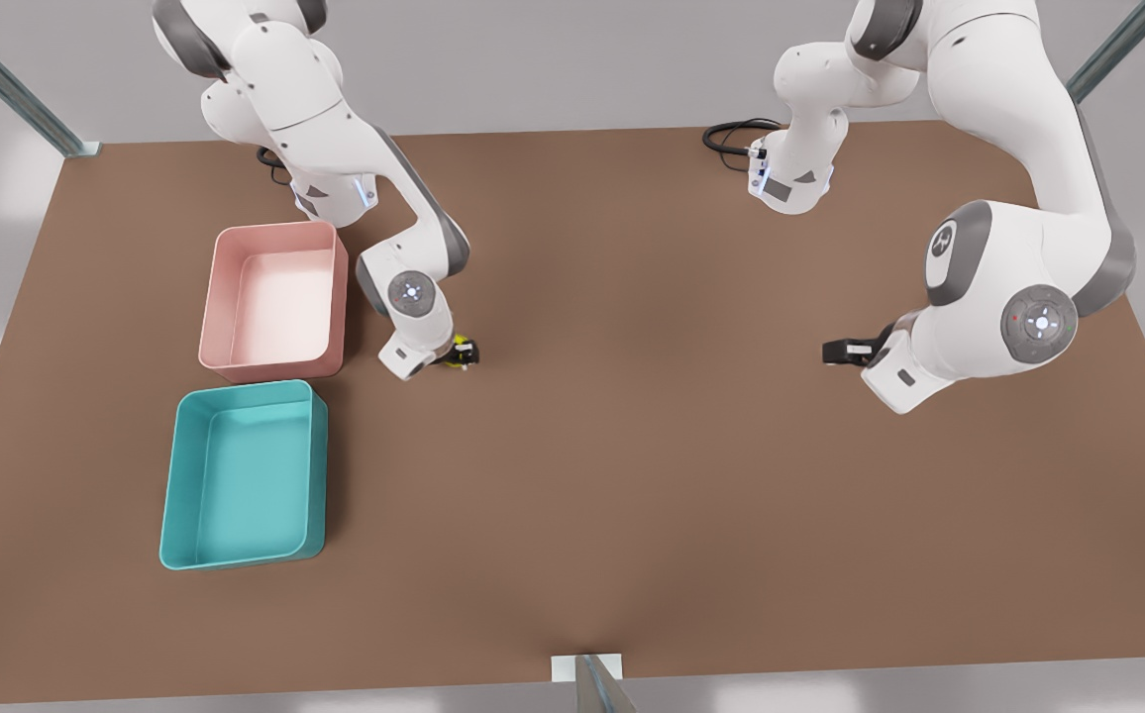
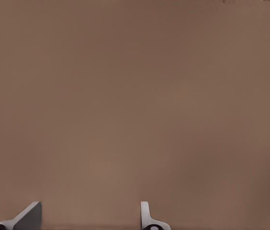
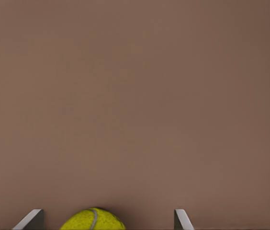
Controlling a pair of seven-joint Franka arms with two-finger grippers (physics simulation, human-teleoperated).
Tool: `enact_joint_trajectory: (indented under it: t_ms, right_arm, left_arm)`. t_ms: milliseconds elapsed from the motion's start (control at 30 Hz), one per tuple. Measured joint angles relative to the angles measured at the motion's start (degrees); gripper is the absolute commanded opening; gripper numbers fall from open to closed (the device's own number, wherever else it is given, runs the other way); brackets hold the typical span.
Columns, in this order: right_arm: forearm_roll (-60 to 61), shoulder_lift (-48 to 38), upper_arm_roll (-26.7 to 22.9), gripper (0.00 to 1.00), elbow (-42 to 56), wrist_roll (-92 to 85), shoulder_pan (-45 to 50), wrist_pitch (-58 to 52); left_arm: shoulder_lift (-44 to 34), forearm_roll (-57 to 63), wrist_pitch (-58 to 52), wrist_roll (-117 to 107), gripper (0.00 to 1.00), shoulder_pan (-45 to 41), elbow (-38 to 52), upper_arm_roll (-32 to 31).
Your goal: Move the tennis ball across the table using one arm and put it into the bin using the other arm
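At the front view's far left, a grey-green metal frame post [image 1: 8, 87] slants down to the back corner of the desk [image 1: 632, 475], a broad, plain matte brown top with pale grey wall behind it. Two trays sit on the left part of the desk: the pink tray [image 1: 273, 300] farther back, and the teal bin [image 1: 244, 474] just in front of it, close but apart, both with nothing inside.

Just right of the pink tray, one white arm bends down to the surface. Its claw is the right claw [image 1: 461, 353], low over the desk with the tennis ball [image 1: 454, 356] between its fingers. In the right wrist view the ball [image 3: 93, 219] lies between the two fingertips [image 3: 29, 219] with a gap showing on either side, so the claw is spread around the ball rather than pinching it.

A black cable [image 1: 736, 137] loops on the desk near the far arm's base. At the front view's right, the left claw [image 1: 842, 352] hangs over bare brown desk; in the left wrist view its fingers [image 2: 28, 216] stand apart with nothing between them.

A second post [image 1: 1117, 45] crosses the upper right corner, and another post [image 1: 600, 683] meets the near edge.
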Motion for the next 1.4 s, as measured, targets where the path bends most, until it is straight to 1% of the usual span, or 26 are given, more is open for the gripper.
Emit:
enact_joint_trajectory:
  t_ms: [100,300,533,967,1033,1133,1167,1267,1333,1400]
  right_arm:
    - [0.01,0.35,1.33,1.00,-0.27,2.27,0.23,0.63]
    - [-0.08,0.84,1.68,1.00,-1.47,5.74,0.36,1.36]
    - [-0.09,2.27,3.42,1.00,-1.95,8.42,-0.04,1.83]
    - [-0.06,4.09,3.53,1.00,-3.39,11.23,-0.13,2.03]
    - [-0.07,4.31,3.53,0.97,-3.25,11.51,-0.22,2.02]
    - [-0.08,4.35,3.53,0.97,-2.46,11.88,-0.26,1.93]
    - [-0.09,4.28,3.53,0.95,-2.35,11.99,-0.26,1.89]
    - [0.01,4.18,3.54,0.67,-2.24,12.18,-0.27,1.84]
    - [0.25,4.23,3.54,0.60,-2.24,12.08,-0.37,1.92]
    - [0.46,4.26,3.55,0.58,-2.13,11.92,-0.42,2.01]
  left_arm:
    - [-0.09,0.01,-0.03,-1.10,1.00,0.00,0.01,0.00]
    - [-0.04,-0.02,-0.07,-2.83,1.00,0.00,0.00,0.00]
    - [0.47,-0.03,-0.04,-4.24,1.00,0.06,0.00,0.00]
    - [0.89,0.01,0.08,-5.75,1.00,0.09,0.05,0.00]
    - [0.89,0.03,0.14,-5.90,1.00,0.09,0.08,0.00]
    - [0.68,0.03,0.30,-6.09,1.00,0.09,0.09,0.00]
    - [0.66,0.03,0.33,-6.14,1.00,0.09,0.09,0.00]
    - [0.64,0.06,0.41,-6.29,1.00,0.09,0.09,0.00]
    - [0.73,0.08,0.46,-6.38,1.00,0.09,0.09,0.00]
    - [0.84,0.09,0.55,-6.46,1.00,0.09,0.09,0.00]
